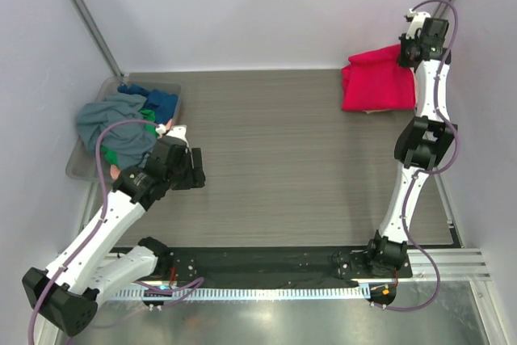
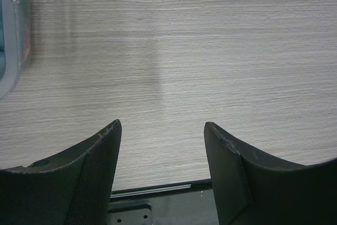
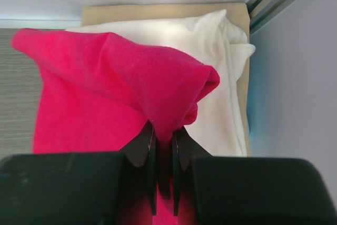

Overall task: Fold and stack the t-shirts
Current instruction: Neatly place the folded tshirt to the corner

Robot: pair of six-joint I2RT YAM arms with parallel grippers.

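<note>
In the right wrist view the right jaws are clenched. Their black tips are almost together and pinch a raised fold of the red t-shirt (image 3: 105, 88). The cloth peaks just beyond the tips and falls away to their left in soft, matte, slightly fuzzy drapes. Farther out and to the right of the jaws lies the cream-white t-shirt (image 3: 221, 67), a thick folded square with rounded, rumpled corners, partly under the red one. It rests on a flat tan board (image 3: 158, 11), whose straight edge shows farthest from the jaws. Only this view shows the white shirt and the board clearly. From above, the red shirt is a roughly square heap at the far right corner of the desk (image 1: 283, 159), and the arm hides the grip.

In the left wrist view the left jaws are released. They stand wide apart, with finely textured black inner faces and nothing between them. Nearest them is a black mounting strip (image 2: 158, 204). Beyond it the bare desk is pale grey laminate with a fine straight grain. Far to the left of the jaws is the rounded corner of the clear plastic bin (image 2: 10, 51).

Only the top view shows what the bin holds: a crumpled grey t-shirt (image 1: 113, 123), a blue t-shirt (image 1: 161, 101) behind it, and a sliver of green cloth (image 1: 148, 115) between them.
</note>
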